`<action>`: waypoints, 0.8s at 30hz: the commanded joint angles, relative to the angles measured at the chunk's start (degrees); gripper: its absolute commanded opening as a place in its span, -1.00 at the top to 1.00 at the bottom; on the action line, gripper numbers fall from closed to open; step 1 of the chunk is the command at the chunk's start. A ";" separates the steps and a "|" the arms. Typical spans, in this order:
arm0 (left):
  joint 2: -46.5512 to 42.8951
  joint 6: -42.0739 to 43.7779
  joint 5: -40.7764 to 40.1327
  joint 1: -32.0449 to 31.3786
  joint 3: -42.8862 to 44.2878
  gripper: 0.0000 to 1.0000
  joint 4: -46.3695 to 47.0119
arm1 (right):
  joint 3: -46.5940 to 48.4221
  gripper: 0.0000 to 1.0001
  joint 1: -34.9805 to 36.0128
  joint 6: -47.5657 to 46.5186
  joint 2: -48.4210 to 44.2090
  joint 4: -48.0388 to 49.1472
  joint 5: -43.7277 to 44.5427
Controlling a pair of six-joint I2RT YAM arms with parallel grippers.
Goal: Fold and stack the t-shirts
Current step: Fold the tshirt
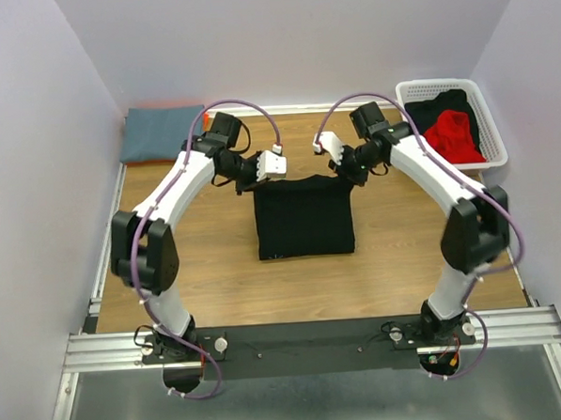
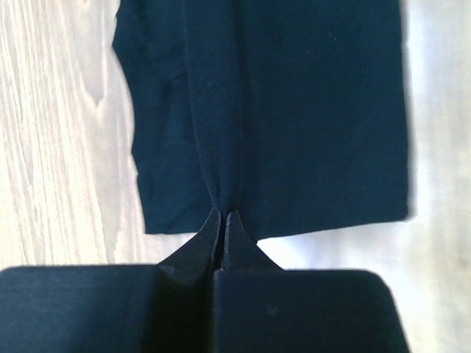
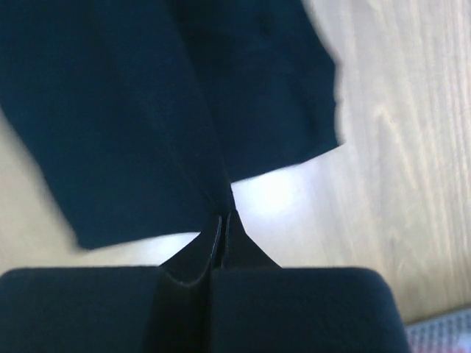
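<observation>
Top view: black t-shirt [image 1: 304, 216] hangs from both grippers as a folded rectangle over the middle of the wooden table [image 1: 190, 271], a bit toward the far edge. The left gripper [image 1: 259, 184] is at its far-left corner and the right gripper [image 1: 347, 179] at its far-right corner, both raised well above the table. A folded blue-grey shirt [image 1: 159, 134] sits in the far-left corner. A white basket [image 1: 440, 83] in the far-right corner holds a red garment [image 1: 453, 135] on a dark garment [image 1: 432, 110]. A white camera block is on each wrist, any marking too small to read. A metal rail [image 1: 90, 347] runs along the near edge with both arm bases on it. Pale lavender walls [image 1: 300, 40] enclose three sides.

Left wrist view: left gripper [image 2: 223, 218] has its fingers [image 2: 210, 234] pressed together, pinching the black t-shirt [image 2: 309, 110] at its edge. A raised crease runs away from the tips. Light wood-grain table [image 2: 59, 147] shows beside the cloth. No print visible on the fabric.

Right wrist view: right gripper [image 3: 223, 219] has its fingers [image 3: 237, 237] closed tight on the edge of the black t-shirt [image 3: 110, 110], with a fold line leading off the tips. Glare on the table [image 3: 397, 147] just past the hem. Plain fabric.
</observation>
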 commanded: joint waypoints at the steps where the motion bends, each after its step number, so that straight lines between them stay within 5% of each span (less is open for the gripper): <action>1: 8.16 -0.13 0.56 2.08 4.04 1.00 1.25 | 6.08 0.99 -3.27 -3.74 10.76 1.85 -0.49; 6: 19.75 -3.99 -1.89 3.83 8.44 1.00 6.96 | 12.24 0.99 -3.63 -0.32 23.42 6.14 -2.34; 12: 22.94 -5.76 -4.89 3.83 7.22 1.00 10.13 | 11.55 0.99 -3.54 4.69 27.84 8.44 -3.22; 24: 5.82 -0.40 -0.77 -0.21 -16.24 1.00 10.57 | -14.55 0.99 1.82 12.87 5.62 8.44 -7.26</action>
